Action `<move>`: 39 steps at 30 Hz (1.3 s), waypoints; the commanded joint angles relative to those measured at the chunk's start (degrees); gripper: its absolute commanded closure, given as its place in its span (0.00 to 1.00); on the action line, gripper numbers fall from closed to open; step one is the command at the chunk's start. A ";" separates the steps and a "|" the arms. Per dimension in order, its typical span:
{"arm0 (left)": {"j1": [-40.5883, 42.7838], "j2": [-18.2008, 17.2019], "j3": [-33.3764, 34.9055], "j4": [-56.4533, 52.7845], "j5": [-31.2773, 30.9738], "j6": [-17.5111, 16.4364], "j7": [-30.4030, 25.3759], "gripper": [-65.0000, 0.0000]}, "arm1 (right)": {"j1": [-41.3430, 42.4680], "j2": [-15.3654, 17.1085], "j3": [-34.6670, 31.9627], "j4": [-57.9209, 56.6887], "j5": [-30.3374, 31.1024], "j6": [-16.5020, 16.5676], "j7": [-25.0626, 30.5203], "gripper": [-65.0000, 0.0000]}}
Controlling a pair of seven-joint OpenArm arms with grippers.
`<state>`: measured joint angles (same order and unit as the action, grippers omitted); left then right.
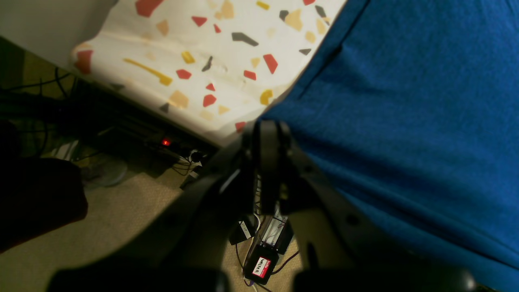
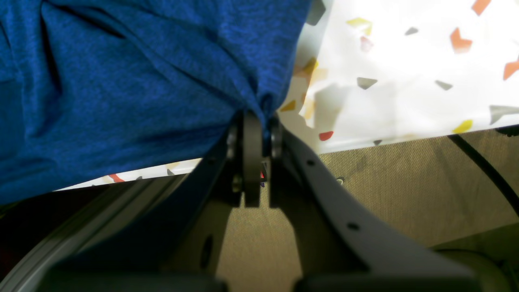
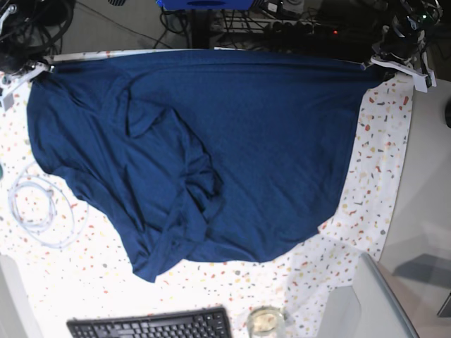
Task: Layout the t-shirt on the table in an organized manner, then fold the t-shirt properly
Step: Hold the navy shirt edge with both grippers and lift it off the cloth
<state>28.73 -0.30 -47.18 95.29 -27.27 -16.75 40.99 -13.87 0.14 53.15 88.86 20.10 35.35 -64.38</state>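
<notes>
Here the t-shirt [image 3: 232,148] lies spread across the upper and middle part of the base view, on the table [image 3: 380,176], its top edge pulled into a nearly straight line between the two upper corners of the frame. The left claw [image 3: 377,62], at the upper right of the base view, is clamped on one corner of that edge; in the left wrist view its jaws stand pressed together at the centre of the frame with the blue fabric [image 1: 405,121] running off to the right and the speckled table cloth [image 1: 211,52] above. The right claw [image 3: 34,68], at the upper left of the base view, pinches the opposite corner — in the right wrist view the cloth [image 2: 121,81] bunches into tight folds right where the closed jaws meet it, with the speckled table [image 2: 405,73] at the upper right. The right-hand half of the garment lies fairly smooth, while the left-centre is rumpled into a ridge of creases running down to a crumpled lower corner at the lower left of the shirt. A coiled white cable [image 3: 35,208] rests on the table at the left edge, just beside the shirt — a black keyboard [image 3: 151,325] sits along the bottom edge.
</notes>
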 commanded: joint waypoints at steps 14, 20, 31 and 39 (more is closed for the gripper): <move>0.50 -0.63 -0.25 1.02 -0.21 0.18 -1.30 1.00 | 0.20 1.04 0.17 1.29 -0.10 -8.58 -1.16 1.00; 0.32 -0.63 -0.25 1.37 -0.21 0.27 -1.21 1.00 | 0.11 0.96 -5.63 4.64 -0.10 -13.77 -1.25 1.00; -2.05 -1.16 -0.34 2.25 -0.21 0.27 4.33 1.00 | 1.43 0.78 -8.27 6.04 -0.01 -18.96 -1.25 1.00; -7.06 -1.77 -0.25 4.28 0.23 0.27 7.93 1.00 | 5.91 1.13 -8.35 5.95 -0.01 -19.05 -5.38 1.00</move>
<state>21.71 -1.30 -47.16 98.72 -26.87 -16.51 49.82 -8.34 0.32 44.71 93.95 19.64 16.58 -70.26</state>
